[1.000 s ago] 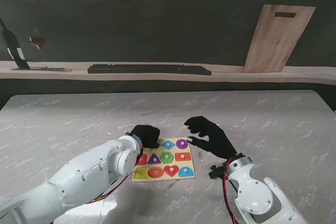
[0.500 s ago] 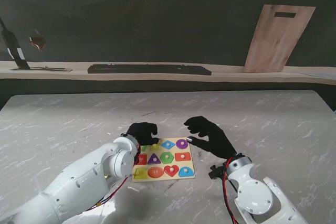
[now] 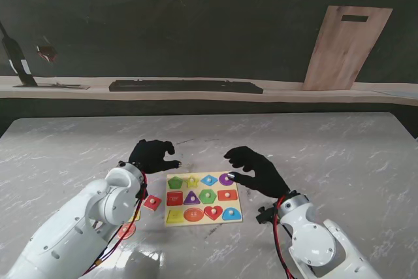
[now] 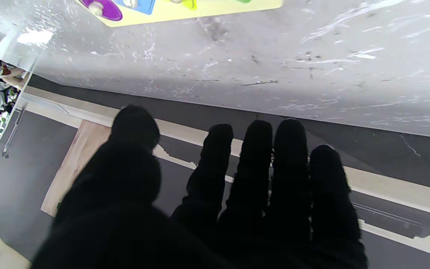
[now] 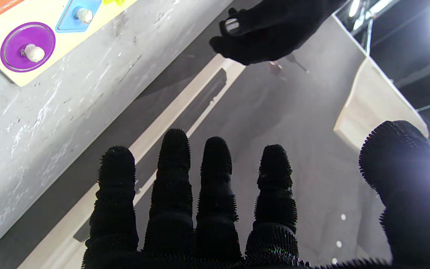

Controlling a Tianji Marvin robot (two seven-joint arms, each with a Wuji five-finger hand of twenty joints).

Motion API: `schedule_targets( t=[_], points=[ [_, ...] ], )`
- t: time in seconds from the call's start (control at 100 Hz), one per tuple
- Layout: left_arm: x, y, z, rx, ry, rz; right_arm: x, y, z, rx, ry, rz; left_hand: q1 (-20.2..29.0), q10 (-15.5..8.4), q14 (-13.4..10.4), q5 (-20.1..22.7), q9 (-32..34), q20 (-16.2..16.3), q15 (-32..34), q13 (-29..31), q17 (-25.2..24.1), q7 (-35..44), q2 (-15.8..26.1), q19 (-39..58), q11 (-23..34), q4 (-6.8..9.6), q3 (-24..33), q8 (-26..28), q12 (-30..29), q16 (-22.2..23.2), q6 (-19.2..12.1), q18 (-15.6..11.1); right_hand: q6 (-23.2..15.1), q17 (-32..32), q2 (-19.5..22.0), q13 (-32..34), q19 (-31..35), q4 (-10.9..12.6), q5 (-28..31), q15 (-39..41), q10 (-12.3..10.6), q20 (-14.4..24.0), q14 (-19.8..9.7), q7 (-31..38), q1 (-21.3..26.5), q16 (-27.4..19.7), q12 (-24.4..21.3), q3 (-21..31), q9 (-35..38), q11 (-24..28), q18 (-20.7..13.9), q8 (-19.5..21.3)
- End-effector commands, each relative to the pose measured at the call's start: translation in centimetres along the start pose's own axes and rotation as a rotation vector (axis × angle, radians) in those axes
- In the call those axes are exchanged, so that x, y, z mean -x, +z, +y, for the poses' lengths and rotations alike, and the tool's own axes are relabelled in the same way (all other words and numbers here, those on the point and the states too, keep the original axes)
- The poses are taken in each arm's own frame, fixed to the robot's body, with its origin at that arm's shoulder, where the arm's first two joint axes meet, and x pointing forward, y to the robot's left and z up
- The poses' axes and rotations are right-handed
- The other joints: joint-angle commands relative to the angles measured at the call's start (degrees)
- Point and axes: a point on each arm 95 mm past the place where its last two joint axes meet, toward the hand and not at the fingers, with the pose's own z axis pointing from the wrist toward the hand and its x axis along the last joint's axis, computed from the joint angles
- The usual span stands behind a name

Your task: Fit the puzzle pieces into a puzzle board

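Presently: both robot hands, left [image 3: 151, 155] and right [image 3: 253, 170], spread, empty; red piece [image 3: 152, 202] beside puzzle board [image 3: 203, 196] (risk: knob slips from fingers, or board gets shoved)

White marbled table [image 3: 339, 155] is filling the foreground, scuffed and reflecting glare near me. Behind its far edge a pale wooden shelf [image 3: 281, 91] is running across a dark wall [image 3: 196, 24]. A wooden board [image 3: 343, 47] is leaning upright against the wall at right. A long black bar [image 3: 186, 86] is lying on the shelf; a dark stand [image 3: 19, 63] is sitting at far left.
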Motion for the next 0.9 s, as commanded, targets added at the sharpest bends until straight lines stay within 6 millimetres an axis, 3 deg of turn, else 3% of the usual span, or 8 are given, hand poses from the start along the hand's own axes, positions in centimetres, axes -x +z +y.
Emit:
schedule_targets(
  t=[0.0, 0.1, 0.12, 0.16, 0.46, 0.83, 0.86, 0.89],
  points=[
    [1.3, -0.9, 0.1, 0.015, 0.023, -0.004, -0.1, -0.1, -0.5, -0.008, -0.004, -0.001, 2.5, 1.3, 3.3, 1.2, -1.8, -1.6, -1.7, -1.7, -1.7, -1.6, 2.2, -0.6, -1.2, 3.20, -5.8, -0.7, -1.7, -0.8, -0.1, 11.6, -1.9, -0.6, 0.7, 0.2, 0.3, 1.8, 1.5, 0.3, -1.2, 0.8, -1.0, -0.5, -0.6, 0.9, 0.1, -1.0, 1.0, -0.5, 0.5, 0.9],
    [2.6, -2.3, -0.1, 0.050, 0.064, 0.007, -0.2, 0.0, -0.6, -0.015, -0.012, -0.004, 1.2, 1.0, 3.0, 1.4, -2.4, -2.1, -3.0, -2.6, -2.3, -2.2, 3.1, -1.4, -2.6, 3.01, -10.0, -0.8, -2.3, -1.1, -0.4, 11.1, -1.8, -0.6, 0.8, 0.2, 0.3, 1.9, 1.6, 0.3, -1.1, 0.8, -1.0, -0.5, -0.6, 0.8, 0.1, -1.1, 1.0, -0.6, 0.5, 0.9],
    [2.8, -2.6, -0.1, 0.055, 0.073, 0.010, -0.2, 0.0, -0.7, -0.017, -0.014, -0.005, 4.4, 0.9, 2.9, 1.5, -2.4, -2.3, -3.3, -2.7, -2.4, -2.5, 5.1, -1.3, -2.9, 3.52, -17.6, -0.6, -2.3, -0.8, -0.5, 11.1, -1.9, -0.6, 0.9, 0.2, 0.3, 1.9, 1.6, 0.3, -1.1, 0.8, -1.0, -0.5, -0.6, 0.8, 0.1, -1.2, 1.0, -0.6, 0.5, 0.9],
    [3.2, -3.1, -0.1, 0.066, 0.091, 0.015, -0.2, 0.0, -0.7, -0.021, -0.017, -0.006, 4.9, 0.8, 2.8, 1.6, -2.6, -2.3, -3.6, -2.9, -2.4, -2.7, 5.8, -1.4, -3.3, 3.59, -20.3, -0.6, -2.4, -0.8, -0.7, 11.1, -1.9, -0.6, 0.8, 0.1, 0.4, 1.9, 1.6, 0.3, -1.2, 0.8, -0.9, -0.5, -0.6, 0.8, 0.1, -1.2, 1.1, -0.5, 0.5, 0.9],
    [6.6, -6.7, 0.5, 0.190, 0.208, -0.009, -0.2, 0.4, -1.3, -0.053, -0.023, -0.014, 1.3, -1.1, 0.2, -1.6, -8.3, -2.4, -8.7, -6.7, -3.0, -8.2, 4.3, -1.1, -9.0, 3.86, -21.0, -2.3, -5.5, -2.2, -0.9, 7.7, -1.8, -0.7, 0.8, 0.2, 0.3, 1.9, 1.8, 0.3, -1.1, 0.8, -0.8, -0.5, -0.6, 0.9, 0.1, -1.2, 1.1, -0.6, 0.5, 0.9],
    [9.2, -8.5, 1.1, 0.216, 0.232, -0.033, -0.1, 0.5, -1.4, -0.068, -0.031, -0.020, 8.7, -3.5, -2.6, -4.3, -9.6, -2.9, -9.0, -6.7, -2.8, -8.3, -0.5, -1.5, -6.0, 4.80, -18.2, -1.4, -2.9, -0.7, -3.2, 5.9, -1.9, -0.9, 1.0, 0.0, 0.3, 2.0, 1.8, 0.9, -1.1, 0.9, -0.4, -0.4, -0.6, 1.2, 0.1, -1.2, 1.0, -0.6, 0.7, 1.0],
    [9.4, -8.6, 1.2, 0.227, 0.245, -0.034, -0.2, 0.5, -1.4, -0.067, -0.032, -0.020, -1.1, -3.7, -3.0, -5.1, -10.1, -3.0, -9.4, -6.7, -2.7, -7.9, -5.8, -2.1, -6.3, 3.40, 3.8, -1.6, -2.0, -0.3, -3.3, 5.4, -1.9, -0.9, 1.0, 0.0, 0.3, 2.0, 1.9, 1.0, -1.1, 0.9, -0.4, -0.4, -0.6, 1.3, 0.1, -1.2, 1.1, -0.6, 0.7, 1.0],
    [9.5, -8.8, 1.3, 0.239, 0.258, -0.037, -0.2, 0.5, -1.4, -0.067, -0.032, -0.021, -3.5, -4.0, -3.3, -5.8, -10.7, -3.2, -9.6, -7.0, -2.6, -7.9, -7.4, -2.5, -6.2, 2.80, 10.5, -1.6, -1.9, -0.4, -3.5, 5.0, -1.9, -0.9, 1.0, -0.1, 0.3, 2.0, 1.9, 1.0, -1.1, 0.9, -0.3, -0.4, -0.6, 1.3, 0.1, -1.2, 1.1, -0.5, 0.7, 1.0]
  ],
)
